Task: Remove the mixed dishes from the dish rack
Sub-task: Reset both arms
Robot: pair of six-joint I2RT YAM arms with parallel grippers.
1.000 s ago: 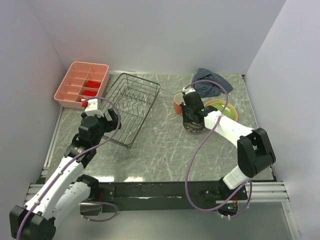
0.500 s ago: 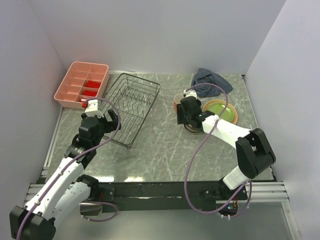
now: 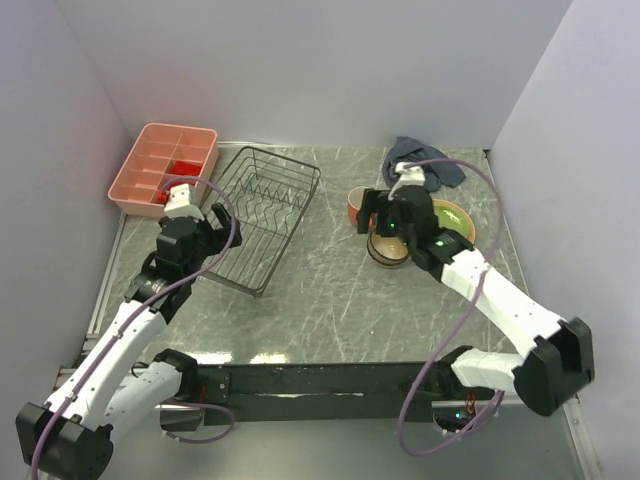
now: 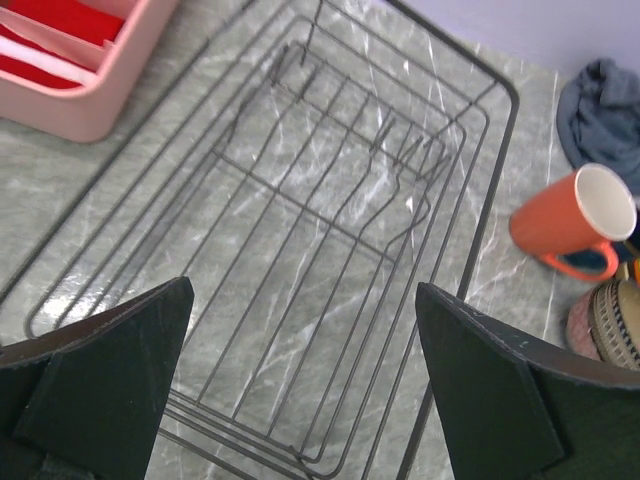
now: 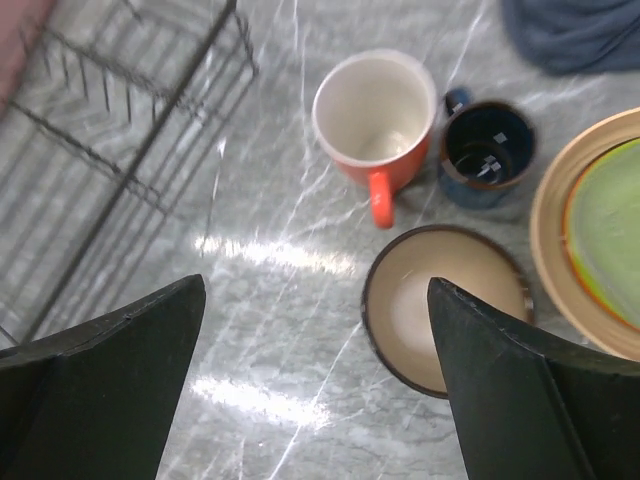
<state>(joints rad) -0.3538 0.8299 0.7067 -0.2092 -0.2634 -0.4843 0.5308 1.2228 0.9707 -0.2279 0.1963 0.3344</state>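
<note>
Dish rack [image 3: 262, 215], long axis pointing away from arms, left gripper [image 4: 302, 290] spread above it, right gripper [image 5: 315, 290] spread wide

Blk wire rack [image 3: 283, 161]; alongside: orange mug [image 5: 375, 120], blue cup [image 5: 488, 150], brown bowl [image 5: 447, 305], grn plate [image 5: 610, 230] on tan plate [image 5: 548, 230].

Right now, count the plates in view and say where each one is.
2. The tan-yellow plate lies right of the brown bowl; the lime green plate sits on top of it. More could hide underneath.

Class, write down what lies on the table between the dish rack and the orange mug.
Nothing: between the dish rack and the orange mug the marble table is bare, as the right wrist view shows.
</note>
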